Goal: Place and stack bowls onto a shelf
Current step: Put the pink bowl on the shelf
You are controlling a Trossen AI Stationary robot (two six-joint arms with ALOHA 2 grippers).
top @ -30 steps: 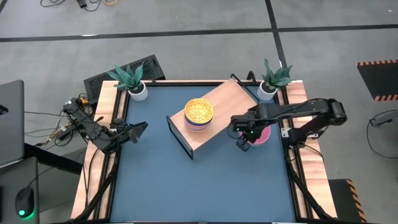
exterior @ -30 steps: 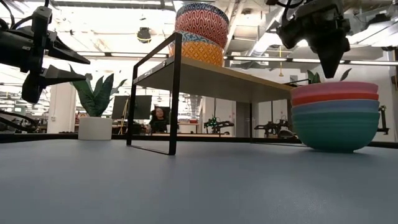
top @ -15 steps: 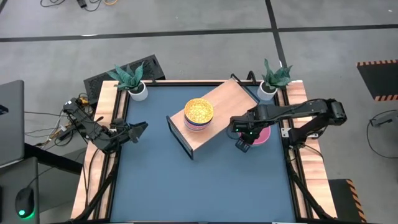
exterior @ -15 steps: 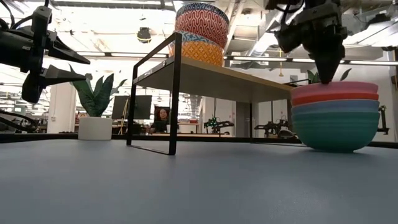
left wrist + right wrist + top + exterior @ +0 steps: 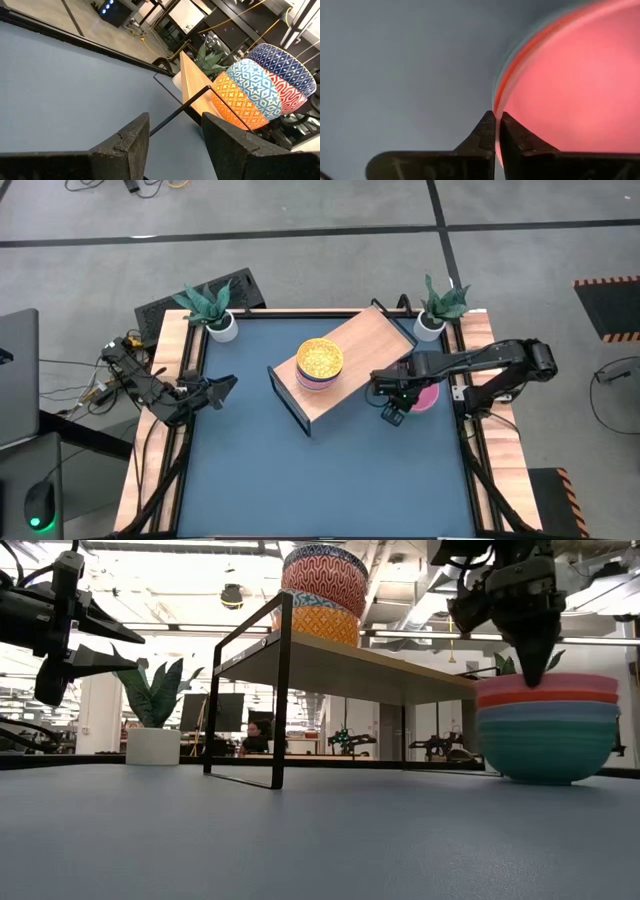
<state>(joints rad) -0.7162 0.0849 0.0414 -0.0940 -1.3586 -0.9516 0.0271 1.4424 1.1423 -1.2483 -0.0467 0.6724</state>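
A stack of larger plain bowls, pink [image 5: 426, 396] on top and teal [image 5: 545, 748] at the bottom, rests on the blue table right of the shelf. My right gripper [image 5: 404, 399] points down at the pink bowl's rim and is shut on it. Four small patterned bowls [image 5: 320, 362] are stacked on the light-wood shelf [image 5: 365, 355]; they also show in the low view [image 5: 323, 590]. My left gripper [image 5: 228, 386] waits open and empty above the table's left side. My right gripper pinches the pink bowl's rim [image 5: 501, 92] on the side toward the shelf, one finger inside the bowl and one outside. The fingers [image 5: 534, 652] come from above, pointing down. The pink bowl sits nested level on the stack, which stands on the table.
Two white plant pots stand at the far corners, one left [image 5: 222, 326] and one right [image 5: 430, 324]. Wooden rails [image 5: 180, 370] run along the table's sides. Open blue tabletop [image 5: 320, 480] lies toward the near edge.
My right gripper has gone down from above the bowl stack onto the pink bowl's rim.
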